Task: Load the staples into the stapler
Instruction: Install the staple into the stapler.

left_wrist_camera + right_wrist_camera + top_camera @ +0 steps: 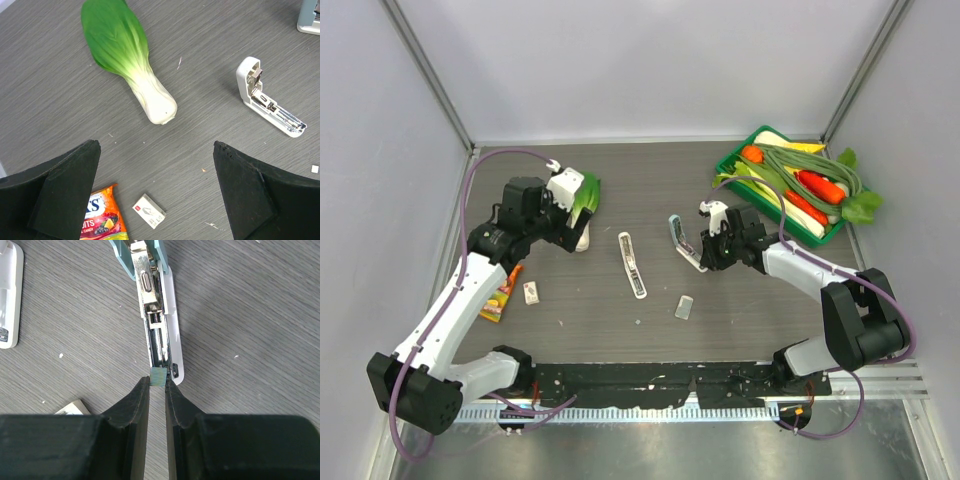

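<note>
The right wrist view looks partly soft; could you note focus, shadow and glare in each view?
Right wrist: dark jaws soft, teal block and metal channel sharp, soft shadow right of them. Left wrist: bok choy crisp, evenly lit. Top external: glare on the steel sheet.

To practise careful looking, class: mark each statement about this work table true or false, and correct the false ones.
1. The left tool stands wide open and holds nothing. True.
2. The candy bag lies in the green tray. False: it lies on the table, next to the staple box.
3. The right tool pinches a small green piece at the end of the blue-green stapler. True.
4. The white stapler is closed. False: it lies open, with its metal channel showing.
</note>
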You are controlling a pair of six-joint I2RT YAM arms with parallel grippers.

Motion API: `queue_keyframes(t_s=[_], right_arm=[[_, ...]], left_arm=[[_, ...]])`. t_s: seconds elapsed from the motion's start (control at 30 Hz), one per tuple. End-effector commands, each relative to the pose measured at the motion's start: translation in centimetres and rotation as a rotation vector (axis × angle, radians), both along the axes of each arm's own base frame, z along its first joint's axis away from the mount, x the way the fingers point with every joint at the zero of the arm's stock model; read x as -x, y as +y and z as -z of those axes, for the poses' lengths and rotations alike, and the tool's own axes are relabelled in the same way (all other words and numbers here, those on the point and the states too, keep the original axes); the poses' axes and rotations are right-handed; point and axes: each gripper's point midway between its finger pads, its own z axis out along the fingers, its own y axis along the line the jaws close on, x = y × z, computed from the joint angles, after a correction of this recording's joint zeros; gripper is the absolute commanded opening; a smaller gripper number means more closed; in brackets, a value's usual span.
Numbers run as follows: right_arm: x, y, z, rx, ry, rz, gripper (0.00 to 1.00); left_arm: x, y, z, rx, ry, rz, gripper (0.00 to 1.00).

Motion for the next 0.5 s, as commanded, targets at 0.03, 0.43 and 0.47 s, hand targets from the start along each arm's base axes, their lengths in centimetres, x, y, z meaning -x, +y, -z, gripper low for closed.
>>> queue_keyframes(t_s=[0.03, 0.43, 0.47], right_arm=[[-1.3, 0.8, -2.2, -0.031, -0.069, -0.016, 0.19], [-1.2, 0.8, -3.3, -0.031, -0.111, -0.044, 0.19], [-1.2, 0.7, -3.3, -0.028, -0.112, -0.046, 0.2]], left_arm=[[-0.5, -0.5, -0.8, 0.034, -0.029, 0.004, 1.0], [-0.5, -0.4, -0.8, 0.035, -0.029, 0.006, 1.0], [-0.5, -0.3, -0.7, 0.033, -0.027, 0.003, 1.0]])
